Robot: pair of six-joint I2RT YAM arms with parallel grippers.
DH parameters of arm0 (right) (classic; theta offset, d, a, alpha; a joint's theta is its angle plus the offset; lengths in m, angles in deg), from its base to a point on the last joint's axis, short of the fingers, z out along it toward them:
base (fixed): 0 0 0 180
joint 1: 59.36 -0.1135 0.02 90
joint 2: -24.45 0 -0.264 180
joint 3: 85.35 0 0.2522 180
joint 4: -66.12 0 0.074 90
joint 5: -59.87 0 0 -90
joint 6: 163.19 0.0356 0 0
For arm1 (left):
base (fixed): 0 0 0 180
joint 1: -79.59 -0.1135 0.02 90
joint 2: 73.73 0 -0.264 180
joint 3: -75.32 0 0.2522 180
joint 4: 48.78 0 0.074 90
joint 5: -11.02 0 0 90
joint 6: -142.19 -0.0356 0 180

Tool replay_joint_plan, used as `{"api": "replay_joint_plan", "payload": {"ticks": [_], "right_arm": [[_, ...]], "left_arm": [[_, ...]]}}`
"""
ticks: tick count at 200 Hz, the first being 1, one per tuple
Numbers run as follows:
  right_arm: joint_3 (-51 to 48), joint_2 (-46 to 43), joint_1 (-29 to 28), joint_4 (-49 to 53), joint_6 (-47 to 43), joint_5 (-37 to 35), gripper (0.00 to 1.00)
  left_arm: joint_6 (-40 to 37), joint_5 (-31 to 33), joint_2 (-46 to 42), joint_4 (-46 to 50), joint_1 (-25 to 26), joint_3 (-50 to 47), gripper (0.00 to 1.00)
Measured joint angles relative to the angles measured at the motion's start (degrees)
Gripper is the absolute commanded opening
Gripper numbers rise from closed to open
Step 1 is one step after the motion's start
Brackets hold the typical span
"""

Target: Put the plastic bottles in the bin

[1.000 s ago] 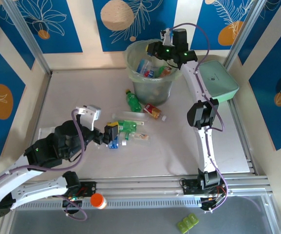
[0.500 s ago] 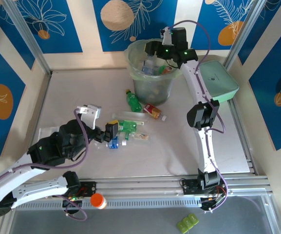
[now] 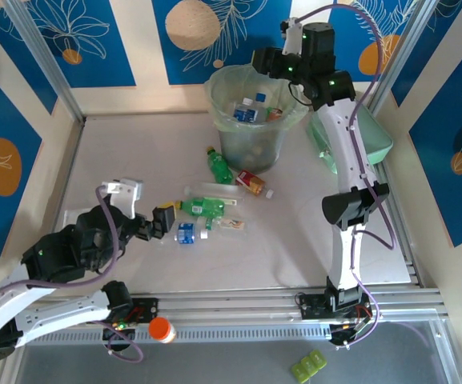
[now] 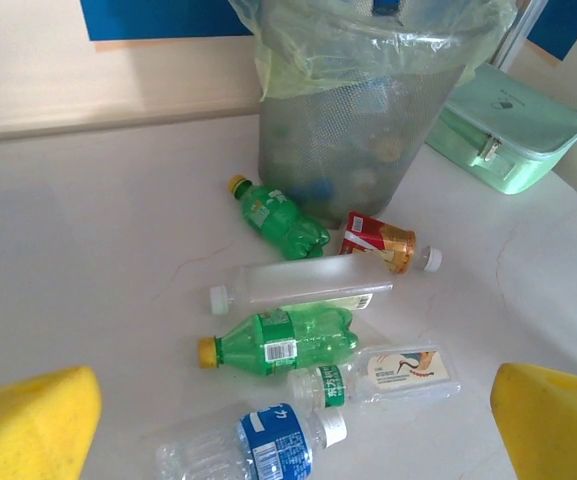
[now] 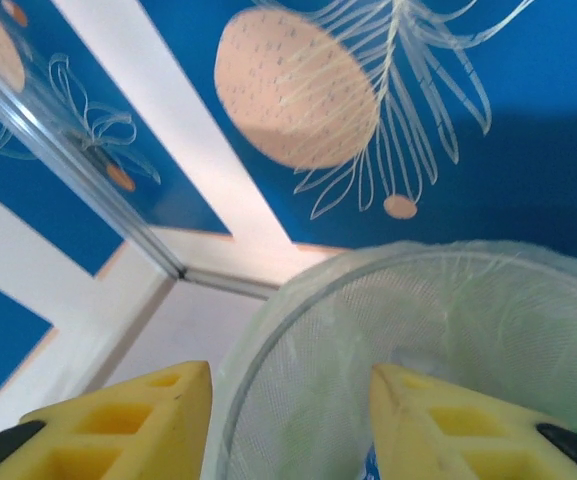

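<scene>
Several plastic bottles lie on the table in front of the bin (image 3: 251, 132): a green one (image 4: 278, 218), a red-labelled one (image 4: 378, 240), a long clear one (image 4: 308, 283), a second green one (image 4: 283, 340), a clear one with a bird label (image 4: 393, 375) and a blue-labelled one (image 4: 258, 445). More bottles (image 3: 247, 110) lie inside the bin. My left gripper (image 3: 162, 222) is open, high above the table and touching nothing. My right gripper (image 3: 267, 62) hangs open over the bin's far rim (image 5: 448, 330), with nothing between its fingers (image 5: 128, 420).
A flat mint-green box (image 3: 367, 132) sits right of the bin, under the right arm. Aluminium frame posts and blue-patterned walls close in the back and sides. An orange cap (image 3: 160, 329) lies on the rail at the near edge.
My right gripper has opened and lifted up and back from the bin's mouth. My left arm has drawn back to the left, away from the bottles, still open.
</scene>
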Motion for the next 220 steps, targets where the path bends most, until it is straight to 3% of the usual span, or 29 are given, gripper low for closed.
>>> {"api": "replay_joint_plan", "payload": {"ticks": [49,95,141,174,196,220], "right_arm": [[-2.34,3.56,-2.12,5.6,-1.05,0.81,0.22],[-0.26,11.63,-1.18,11.37,0.09,-1.9,0.16],[1.49,13.11,-0.52,15.17,0.04,-3.56,0.19],[-3.5,4.5,-1.75,13.68,-0.74,-5.42,0.29],[-12.74,-7.19,-3.74,9.88,-1.92,-8.46,0.42],[-26.53,-22.32,-7.19,2.73,-2.38,-11.96,0.48]], "left_arm": [[4.39,1.92,0.48,6.16,0.0,1.22,0.99],[8.48,2.14,2.97,9.44,0.0,1.4,0.99],[18.75,2.47,5.31,13.14,-2.27,1.44,0.99],[27.85,-3.61,8.24,15.15,-12.28,0.39,0.99],[34.23,-10.97,8.9,15.32,-21.0,-3.19,0.99],[43.04,-17.86,9.62,15.78,-26.14,-6.75,0.99]]}}
